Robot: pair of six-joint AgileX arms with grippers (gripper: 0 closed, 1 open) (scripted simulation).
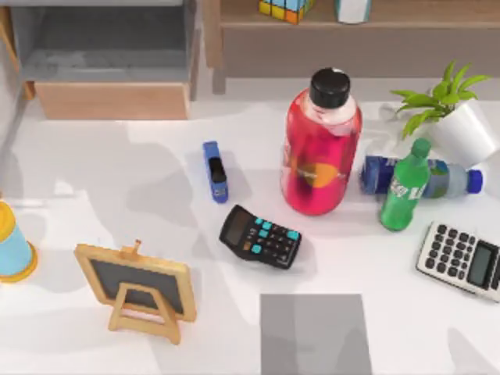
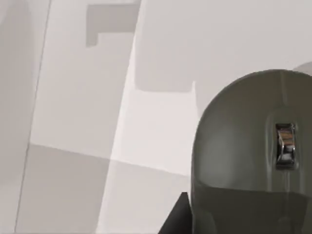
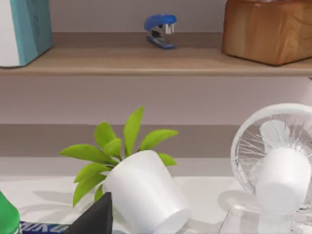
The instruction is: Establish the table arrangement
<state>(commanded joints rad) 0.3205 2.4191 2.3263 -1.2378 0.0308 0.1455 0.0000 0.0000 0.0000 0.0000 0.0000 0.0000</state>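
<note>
The white worktop (image 1: 94,180) spreads across the whole top view, cluttered from centre to three o'clock, so any placing move, I'd say, wants the bare patch near nine o'clock. The tall red bottle (image 1: 320,148) crowds the centre, the small easel chalkboard (image 1: 139,287) sits at seven o'clock, the black calculator (image 1: 260,236) lies just below centre. Whether either end effector is spread or pressed together, I cannot tell.

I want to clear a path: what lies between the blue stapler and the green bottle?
In the top view, the big red bottle stands between the stapler and the green bottle on the table.
</note>
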